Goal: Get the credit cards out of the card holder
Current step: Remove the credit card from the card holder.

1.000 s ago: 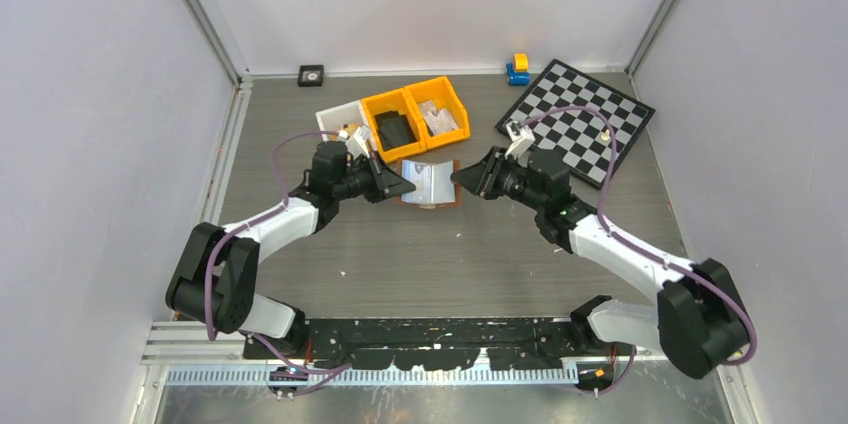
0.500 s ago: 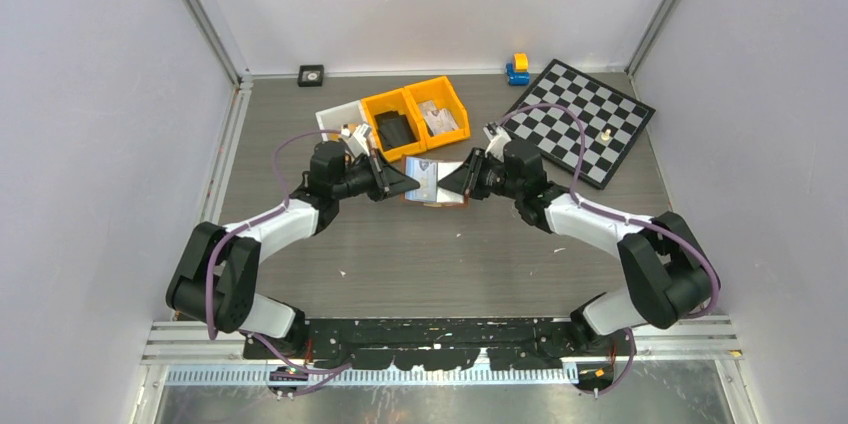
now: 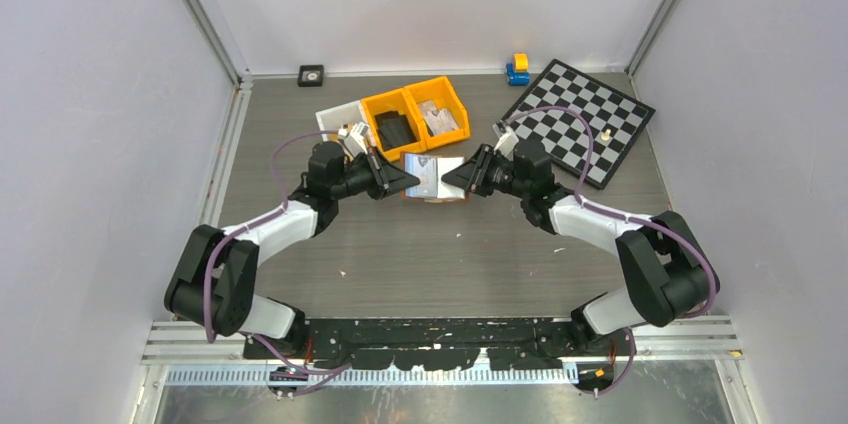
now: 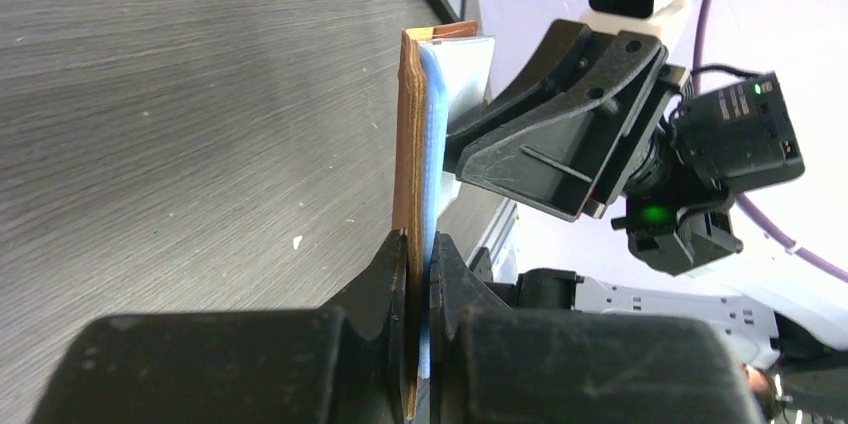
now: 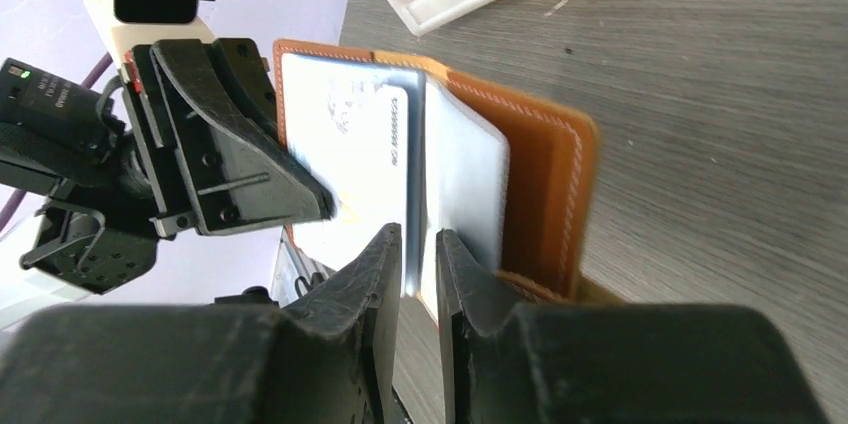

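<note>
The reddish-brown card holder is held open above the table between both arms. My left gripper is shut on its left flap; the left wrist view shows the brown leather edge and pale blue lining pinched in my gripper. My right gripper comes in from the right. In the right wrist view its jaws are part open around the lower edge of a whitish-grey credit card that stands against the brown holder. A second pale card sits behind it.
Two orange bins and a white bin stand just behind the holder; one orange bin holds a black wallet-like object. A chessboard lies at the right rear, with a blue-and-yellow toy and a small black square by the back wall.
My right arm swung left and in from the chessboard side until its jaws reached the holder's right edge. It has since shifted slightly back to the right. The left arm has hardly moved.
</note>
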### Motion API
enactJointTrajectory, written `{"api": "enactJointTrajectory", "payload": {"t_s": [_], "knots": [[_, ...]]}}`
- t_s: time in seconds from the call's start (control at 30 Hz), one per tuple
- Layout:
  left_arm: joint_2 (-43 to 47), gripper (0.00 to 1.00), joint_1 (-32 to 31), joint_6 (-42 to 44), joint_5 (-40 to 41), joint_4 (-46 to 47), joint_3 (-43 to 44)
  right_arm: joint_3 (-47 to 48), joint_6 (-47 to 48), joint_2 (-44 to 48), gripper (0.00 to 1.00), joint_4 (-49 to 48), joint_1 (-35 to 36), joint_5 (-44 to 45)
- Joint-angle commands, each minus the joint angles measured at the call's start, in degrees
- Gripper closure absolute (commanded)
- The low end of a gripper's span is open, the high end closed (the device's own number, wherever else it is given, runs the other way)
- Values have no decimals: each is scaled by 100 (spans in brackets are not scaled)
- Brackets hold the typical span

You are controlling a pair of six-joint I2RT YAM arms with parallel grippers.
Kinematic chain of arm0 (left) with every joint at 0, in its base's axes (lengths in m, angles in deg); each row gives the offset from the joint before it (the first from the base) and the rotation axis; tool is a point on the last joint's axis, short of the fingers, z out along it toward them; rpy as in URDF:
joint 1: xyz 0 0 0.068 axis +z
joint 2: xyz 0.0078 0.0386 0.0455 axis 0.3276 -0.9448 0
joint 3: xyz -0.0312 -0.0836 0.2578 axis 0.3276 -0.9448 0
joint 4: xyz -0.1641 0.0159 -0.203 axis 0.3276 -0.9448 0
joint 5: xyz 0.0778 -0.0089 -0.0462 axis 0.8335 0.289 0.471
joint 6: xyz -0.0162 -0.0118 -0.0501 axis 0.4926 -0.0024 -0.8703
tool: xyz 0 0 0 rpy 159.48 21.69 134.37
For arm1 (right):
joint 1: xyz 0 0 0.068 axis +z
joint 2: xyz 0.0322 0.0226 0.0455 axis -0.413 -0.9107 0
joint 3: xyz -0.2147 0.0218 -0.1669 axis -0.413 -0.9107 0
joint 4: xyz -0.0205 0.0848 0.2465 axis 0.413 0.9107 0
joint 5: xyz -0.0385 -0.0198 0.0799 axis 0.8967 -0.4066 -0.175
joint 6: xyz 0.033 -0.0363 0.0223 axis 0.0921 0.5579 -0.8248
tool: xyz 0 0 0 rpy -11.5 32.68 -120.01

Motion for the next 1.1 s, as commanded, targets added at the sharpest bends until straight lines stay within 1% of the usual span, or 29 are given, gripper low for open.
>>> {"api": "enactJointTrajectory", "payload": {"t_s": [0.0,0.1,0.2,0.27,0.37,0.4,0.47,0.53,0.57,0.6,0.7,0.83,0.97,1.07], "knots": [[252,100,-37,169,595,-507,466,-248,-85,305,75,-405,-115,208],[250,100,-37,372,764,-596,593,-388,-14,408,75,-456,-151,472],[447,100,-45,466,910,-448,402,-409,4,507,76,-395,-145,728],[554,100,-45,417,1106,-360,252,-376,-366,579,76,-296,-151,1014],[552,100,-67,373,1081,-197,140,109,-764,530,78,203,-74,1183],[532,100,-76,360,1075,-134,85,307,-722,469,77,419,-31,1169],[481,100,-81,296,1030,13,16,525,-434,300,76,403,44,1059],[419,100,-85,236,929,122,-14,324,-402,158,76,-129,53,981],[401,100,-81,207,888,157,-26,169,-494,69,75,-527,53,883],[385,100,-81,180,860,207,-40,115,-562,-61,75,-715,41,735],[390,100,-81,73,782,378,-103,193,-479,-255,75,-687,41,376],[480,100,-81,74,741,465,-230,120,-375,-278,75,-675,44,315],[525,100,-81,108,857,758,-488,153,-70,-254,73,-412,46,344],[455,100,-83,82,727,912,-484,151,-6,-345,72,-442,43,302]]}}
